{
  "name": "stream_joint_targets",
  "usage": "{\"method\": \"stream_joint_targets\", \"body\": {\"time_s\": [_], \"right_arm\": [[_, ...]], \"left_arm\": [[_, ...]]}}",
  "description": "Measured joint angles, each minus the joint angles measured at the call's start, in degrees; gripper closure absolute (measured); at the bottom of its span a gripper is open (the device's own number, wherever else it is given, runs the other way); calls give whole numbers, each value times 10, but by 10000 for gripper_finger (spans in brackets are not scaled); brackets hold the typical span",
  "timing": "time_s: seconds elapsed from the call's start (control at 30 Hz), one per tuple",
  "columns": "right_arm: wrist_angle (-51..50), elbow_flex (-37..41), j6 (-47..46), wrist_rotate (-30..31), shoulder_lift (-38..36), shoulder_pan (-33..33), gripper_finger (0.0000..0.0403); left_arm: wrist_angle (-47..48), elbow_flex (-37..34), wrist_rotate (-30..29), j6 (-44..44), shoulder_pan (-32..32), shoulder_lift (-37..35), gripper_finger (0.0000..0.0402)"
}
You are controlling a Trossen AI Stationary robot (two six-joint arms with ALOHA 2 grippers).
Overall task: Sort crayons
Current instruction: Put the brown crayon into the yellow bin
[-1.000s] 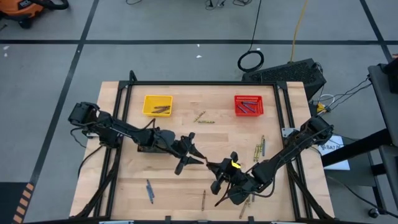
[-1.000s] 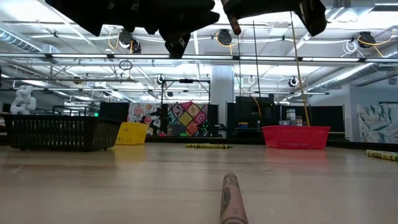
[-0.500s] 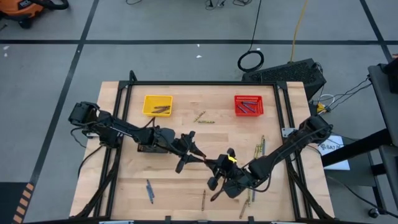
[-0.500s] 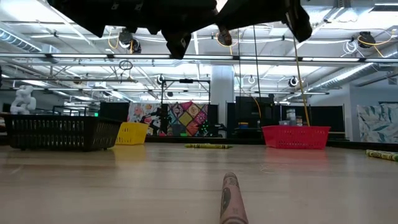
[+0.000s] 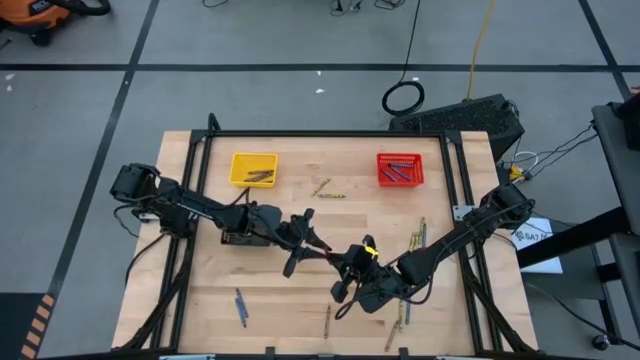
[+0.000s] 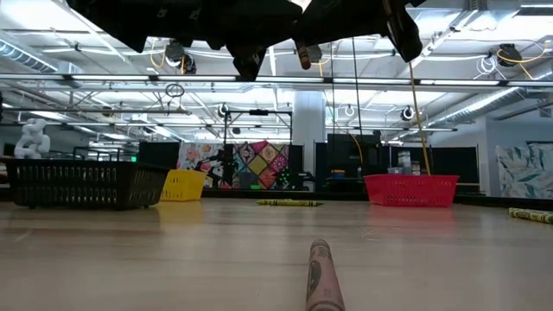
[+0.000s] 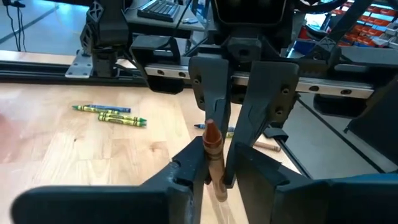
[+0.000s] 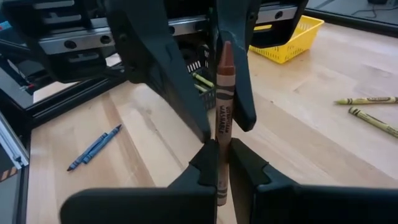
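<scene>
My right gripper (image 5: 346, 270) is shut on a brown crayon (image 8: 222, 106) above mid-table. My left gripper (image 5: 324, 256) faces it, open. Its two fingers (image 8: 163, 81) stand on either side of the crayon's upper part; I cannot tell whether they touch it. The crayon also shows in the left wrist view (image 7: 212, 152) and the low view (image 6: 303, 55). Loose crayons lie on the table: yellow-green (image 5: 325, 190) (image 5: 418, 238), blue (image 5: 240, 307), brown (image 5: 327, 318). My right gripper pinches the brown crayon's wrapped lower part (image 8: 219, 163) between its two fingers, which lie across it and come from the table's right side. The crayon stands up out of the fingers, its bare tip (image 8: 227, 53) uppermost, lifted clear of the table.
A yellow basket (image 5: 253, 168) holding brown crayons stands at the far left, and a red basket (image 5: 400, 169) holding blue ones at the far right. A black basket (image 6: 82, 184) sits under my left arm. More crayons lie near the front edge (image 5: 398, 325).
My right gripper has carried the brown crayon toward the table's left edge, up to my left gripper, so the crayon's upper part now stands between the left fingers. The crayon stays lifted clear of the table.
</scene>
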State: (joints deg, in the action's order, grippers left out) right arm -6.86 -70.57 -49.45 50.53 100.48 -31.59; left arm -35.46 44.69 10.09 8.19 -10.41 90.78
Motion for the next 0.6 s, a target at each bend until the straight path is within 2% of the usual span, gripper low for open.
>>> {"method": "stream_joint_targets", "body": {"time_s": [0.23, 0.43, 0.6], "right_arm": [[16, 0, 23, -1, 0, 0, 403], [19, 0, 23, -28, 0, 1, 400], [19, 0, 22, -27, 0, 1, 377]], "left_arm": [[-1, 0, 0, 0, -1, 0, 390], [5, 0, 4, -1, -1, 0, 388], [16, 1, 5, -1, 5, 0, 388]]}}
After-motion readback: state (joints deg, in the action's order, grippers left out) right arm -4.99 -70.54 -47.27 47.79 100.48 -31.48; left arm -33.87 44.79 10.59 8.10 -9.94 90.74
